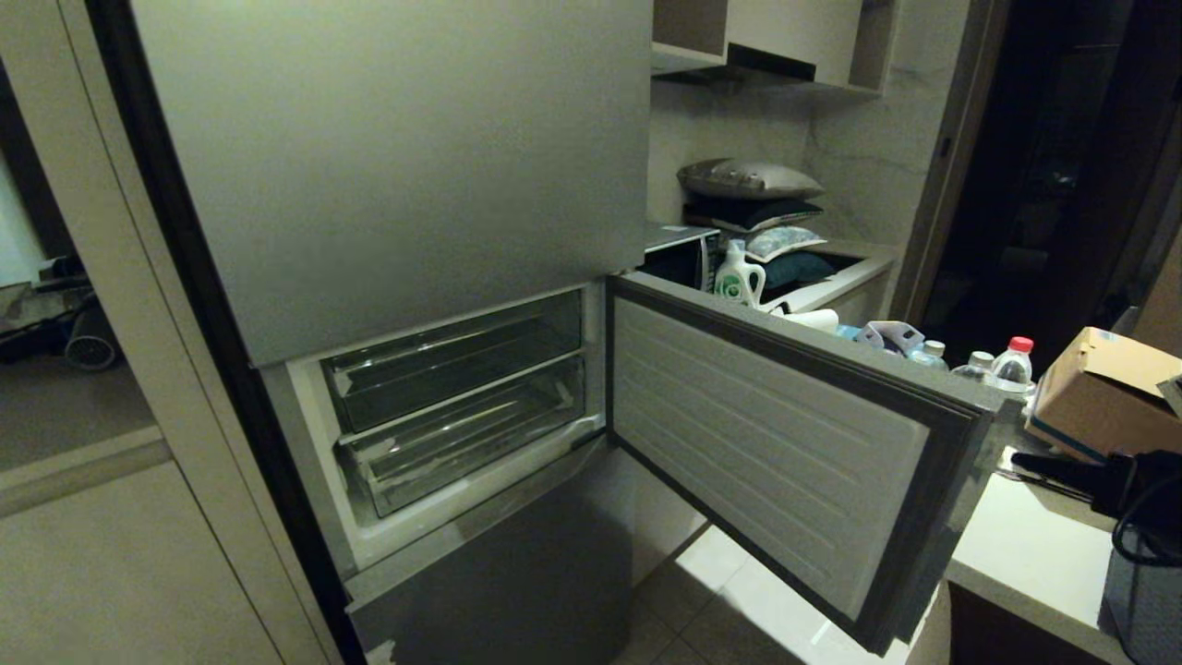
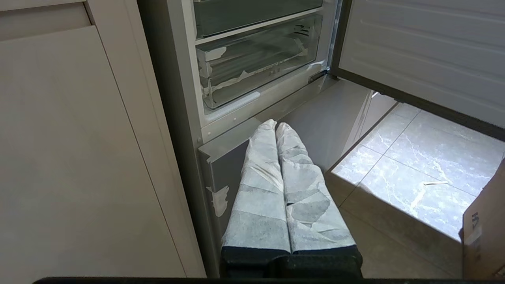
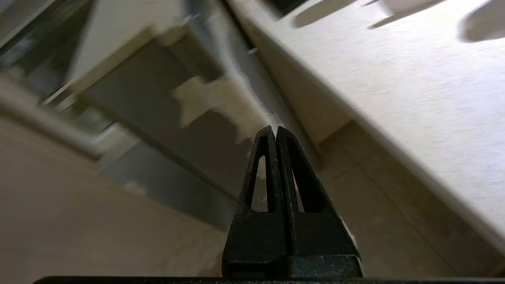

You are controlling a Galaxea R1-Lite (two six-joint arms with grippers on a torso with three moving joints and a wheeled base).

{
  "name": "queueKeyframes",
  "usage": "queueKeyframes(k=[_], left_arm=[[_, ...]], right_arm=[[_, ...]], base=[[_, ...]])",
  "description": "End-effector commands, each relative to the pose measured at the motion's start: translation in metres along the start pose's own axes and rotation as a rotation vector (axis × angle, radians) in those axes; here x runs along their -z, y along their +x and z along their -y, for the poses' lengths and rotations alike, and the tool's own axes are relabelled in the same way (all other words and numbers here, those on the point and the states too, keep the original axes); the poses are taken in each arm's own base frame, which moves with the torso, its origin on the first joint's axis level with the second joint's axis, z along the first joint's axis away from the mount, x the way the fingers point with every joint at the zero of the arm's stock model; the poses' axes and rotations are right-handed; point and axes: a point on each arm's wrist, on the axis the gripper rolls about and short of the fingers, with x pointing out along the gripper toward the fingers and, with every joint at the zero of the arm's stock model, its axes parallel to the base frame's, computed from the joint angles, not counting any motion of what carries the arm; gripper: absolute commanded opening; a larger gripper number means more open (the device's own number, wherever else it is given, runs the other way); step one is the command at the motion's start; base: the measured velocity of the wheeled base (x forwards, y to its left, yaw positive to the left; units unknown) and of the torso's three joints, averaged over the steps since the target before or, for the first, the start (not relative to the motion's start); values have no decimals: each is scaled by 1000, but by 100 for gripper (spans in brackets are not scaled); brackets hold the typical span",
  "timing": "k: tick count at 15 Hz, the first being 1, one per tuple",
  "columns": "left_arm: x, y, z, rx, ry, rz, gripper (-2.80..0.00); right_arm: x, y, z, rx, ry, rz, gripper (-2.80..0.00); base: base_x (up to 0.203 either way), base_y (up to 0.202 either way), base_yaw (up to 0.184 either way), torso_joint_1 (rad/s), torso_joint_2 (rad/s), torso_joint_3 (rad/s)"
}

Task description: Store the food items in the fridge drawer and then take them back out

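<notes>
The fridge's middle compartment stands open. Inside it the fridge drawer (image 1: pixel 466 445), clear plastic with white tape scraps at its front corners, is pushed in below a darker tray (image 1: pixel 452 358); the drawer (image 2: pixel 252 65) also shows in the left wrist view. The food items are out of view. My left gripper (image 2: pixel 275 125), its fingers wrapped in white tape, is shut on nothing, low in front of the fridge's bottom door. My right gripper (image 3: pixel 275 129) is shut and empty. It shows as a black shape (image 1: pixel 1025 460) over the white counter at the right.
The opened fridge door (image 1: pixel 785 443) swings out to the right over the tiled floor (image 2: pixel 414 165). Behind it a white counter (image 1: pixel 1025 545) carries water bottles (image 1: pixel 1012 363) and a cardboard box (image 1: pixel 1099 392). A cabinet wall (image 2: pixel 79 157) stands left of the fridge.
</notes>
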Motion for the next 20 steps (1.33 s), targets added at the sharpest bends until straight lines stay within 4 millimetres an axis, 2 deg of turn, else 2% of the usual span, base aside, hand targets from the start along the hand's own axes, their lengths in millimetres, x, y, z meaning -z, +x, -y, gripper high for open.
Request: queueKeyframes(k=[1, 7, 11, 14, 18, 20], left_arm=[[0, 0, 0, 1, 0, -1, -280], [0, 0, 0, 0, 0, 1, -280], [0, 0, 0, 0, 0, -1, -280], [0, 0, 0, 0, 0, 1, -280], [0, 0, 0, 0, 0, -1, -280], [0, 0, 0, 0, 0, -2, -280]], right_arm=[[7, -7, -31, -68, -48, -6, -280], [26, 21, -80, -279, -88, -131, -280], [23, -9, -102, -267, -161, -42, -280], [30, -28, -113, -275, -193, -5, -280], [41, -33, -144, -413, -245, -69, -280], [36, -40, -154, -436, -282, -35, -280]], base=[[0, 0, 0, 0, 0, 0], [0, 0, 0, 0, 0, 0], [0, 0, 0, 0, 0, 0], [0, 0, 0, 0, 0, 0], [0, 0, 0, 0, 0, 0], [0, 0, 0, 0, 0, 0]])
